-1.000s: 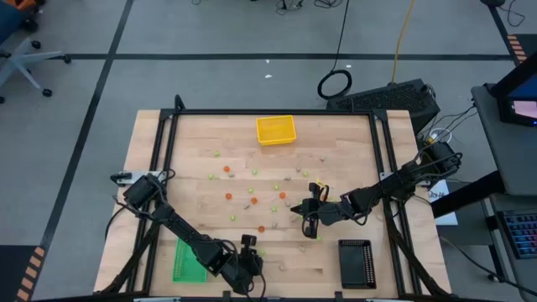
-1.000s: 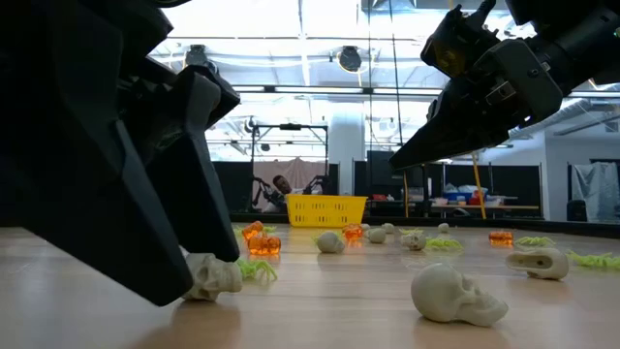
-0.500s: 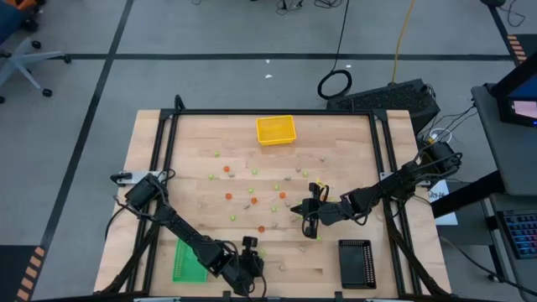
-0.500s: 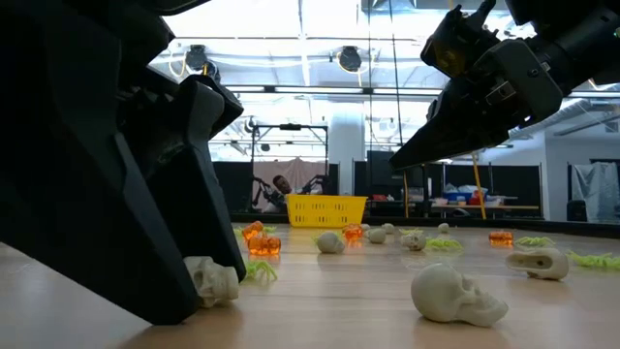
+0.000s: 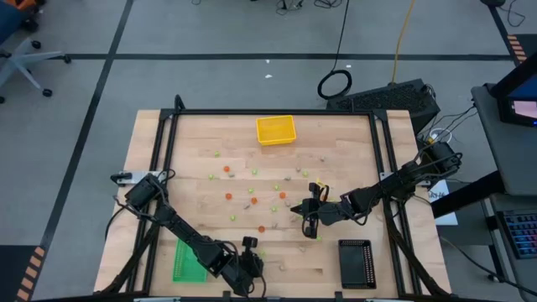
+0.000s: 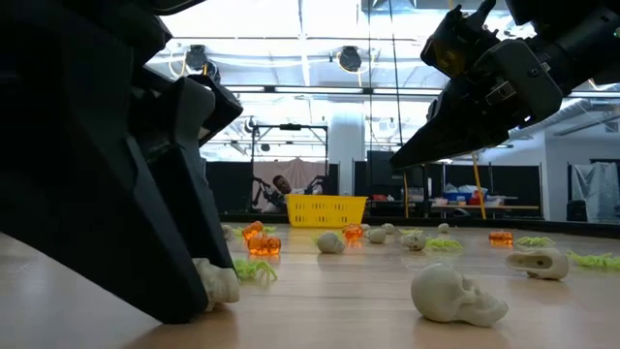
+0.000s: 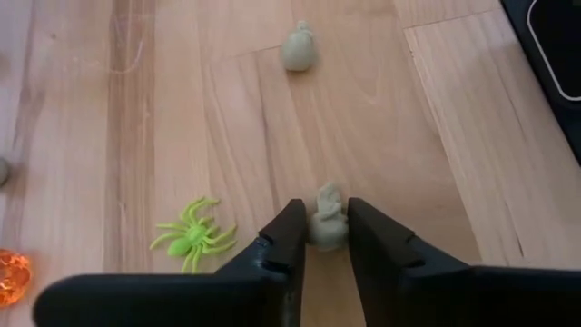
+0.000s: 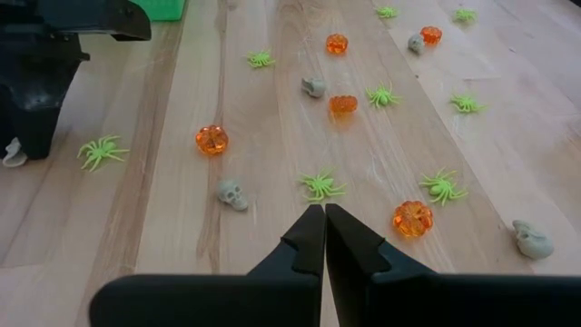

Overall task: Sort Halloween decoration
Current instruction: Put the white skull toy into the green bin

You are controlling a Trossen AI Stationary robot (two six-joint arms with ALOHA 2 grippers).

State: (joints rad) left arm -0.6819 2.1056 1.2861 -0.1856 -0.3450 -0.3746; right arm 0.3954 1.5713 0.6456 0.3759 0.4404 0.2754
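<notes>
Wooden table [image 5: 352,138] framed by black rails, workshop room behind it with a person far back past the yellow tray [image 5: 276,129]. Green tray [image 5: 187,262] sits at the near left edge, black tray [image 5: 356,263] at the near right.

Halloween decoration is scattered loose over the middle of the table: orange pumpkins [image 8: 211,139], light green spiders [image 8: 321,185], pale skulls [image 8: 232,193]. None visible in the yellow tray from here.

Left gripper [image 7: 325,238] is down at the table surface near the front edge, just right of the green tray. Its fingers [image 7: 283,238] are narrow, pinched on a small pale skull [image 7: 328,218] that sits between the tips, both touching it; skull looks to be resting on the wood. A green spider [image 7: 193,238] lies just beside that gripper, another pale skull [image 7: 298,48] farther ahead.

Right gripper [image 8: 324,238] hangs above the table at centre-right, tilted down toward the scattered pieces, fingers pressed together with nothing between them.

Low view shows a big pale skull [image 6: 455,295] close to the camera.
</notes>
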